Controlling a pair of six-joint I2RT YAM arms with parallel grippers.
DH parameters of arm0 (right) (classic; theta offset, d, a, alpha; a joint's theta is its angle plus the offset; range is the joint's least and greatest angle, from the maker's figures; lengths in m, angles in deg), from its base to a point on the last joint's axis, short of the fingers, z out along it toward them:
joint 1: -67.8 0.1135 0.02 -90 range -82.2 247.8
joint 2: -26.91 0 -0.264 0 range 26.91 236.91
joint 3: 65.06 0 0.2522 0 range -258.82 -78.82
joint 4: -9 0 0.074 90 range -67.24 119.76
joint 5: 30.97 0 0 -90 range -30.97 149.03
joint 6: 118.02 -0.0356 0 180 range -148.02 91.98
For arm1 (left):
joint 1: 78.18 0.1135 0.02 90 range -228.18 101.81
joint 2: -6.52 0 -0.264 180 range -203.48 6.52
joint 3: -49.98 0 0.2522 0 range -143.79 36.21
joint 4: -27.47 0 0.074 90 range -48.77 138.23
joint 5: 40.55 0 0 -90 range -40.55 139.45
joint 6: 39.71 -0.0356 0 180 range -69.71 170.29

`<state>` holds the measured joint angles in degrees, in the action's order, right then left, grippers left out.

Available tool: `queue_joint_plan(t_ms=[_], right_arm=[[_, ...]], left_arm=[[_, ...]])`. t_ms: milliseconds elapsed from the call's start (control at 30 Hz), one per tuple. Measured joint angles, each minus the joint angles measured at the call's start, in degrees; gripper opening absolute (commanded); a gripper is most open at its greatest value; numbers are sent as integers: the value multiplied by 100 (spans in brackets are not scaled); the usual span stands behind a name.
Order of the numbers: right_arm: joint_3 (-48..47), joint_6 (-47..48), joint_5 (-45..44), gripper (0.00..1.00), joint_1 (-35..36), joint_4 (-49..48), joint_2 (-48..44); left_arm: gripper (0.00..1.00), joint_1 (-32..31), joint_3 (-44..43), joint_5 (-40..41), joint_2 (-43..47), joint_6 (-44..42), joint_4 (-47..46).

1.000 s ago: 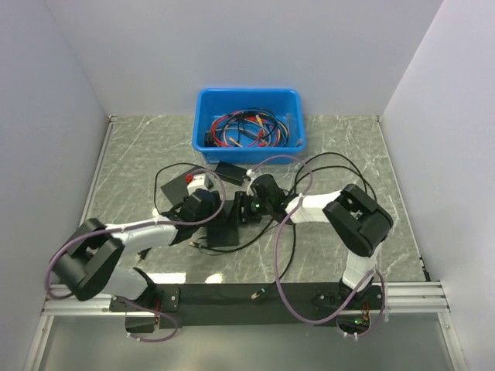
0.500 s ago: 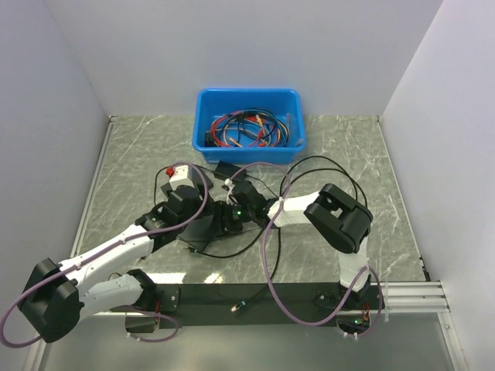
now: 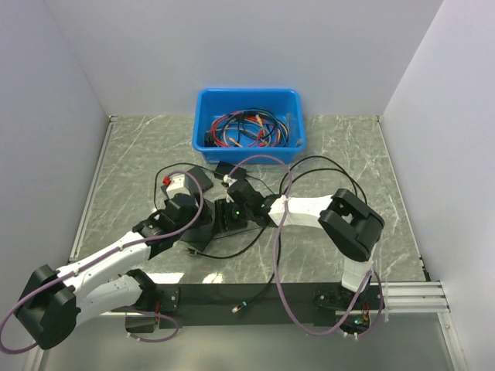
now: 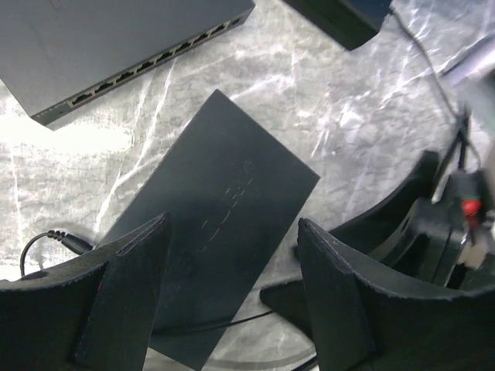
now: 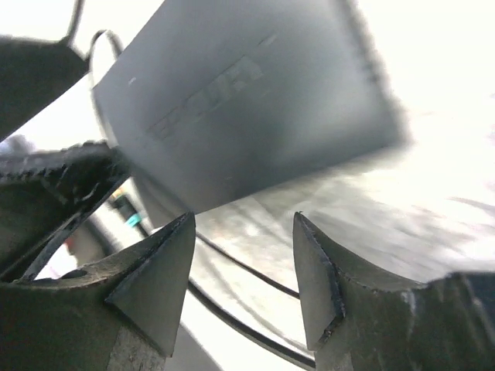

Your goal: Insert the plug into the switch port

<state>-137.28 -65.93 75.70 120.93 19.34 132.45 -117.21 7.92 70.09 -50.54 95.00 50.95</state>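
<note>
Step in hand: pick up the plug [image 3: 186, 249]. It lies loose on the table [image 3: 348, 154] by the near edge of the black slab [image 4: 232, 154], and neither gripper has it.

My judgement: grip the connector body, leave the brass tip proud, and aim it at the switch [image 4: 116, 39] ports.

My left gripper [image 4: 232, 226] hovers over the slab, fingers apart, empty. My right gripper [image 5: 241, 224] sits low opposite, fingers also apart, empty.

A bin [image 3: 247, 93] is sitting at the back of the tabletop [image 3: 348, 147], cables [image 3: 244, 130] lying in it, and the switch [image 4: 116, 39] is lying before it.
</note>
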Motion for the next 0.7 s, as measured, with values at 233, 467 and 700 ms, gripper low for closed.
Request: queue_joint_plan(t_ms=[233, 467, 700], right_arm=[[-573, 826, -1919, 63, 310, 1390, -782], [-11, 1473, -2691, 62, 918, 1497, -2549], [1104, 1659, -2404, 61, 1716, 1049, -3410]], left_arm=[[71, 0, 96, 7, 505, -2, 125], [71, 0, 109, 28, 715, -7, 308], [71, 0, 291, 103, 1252, -4, 326]])
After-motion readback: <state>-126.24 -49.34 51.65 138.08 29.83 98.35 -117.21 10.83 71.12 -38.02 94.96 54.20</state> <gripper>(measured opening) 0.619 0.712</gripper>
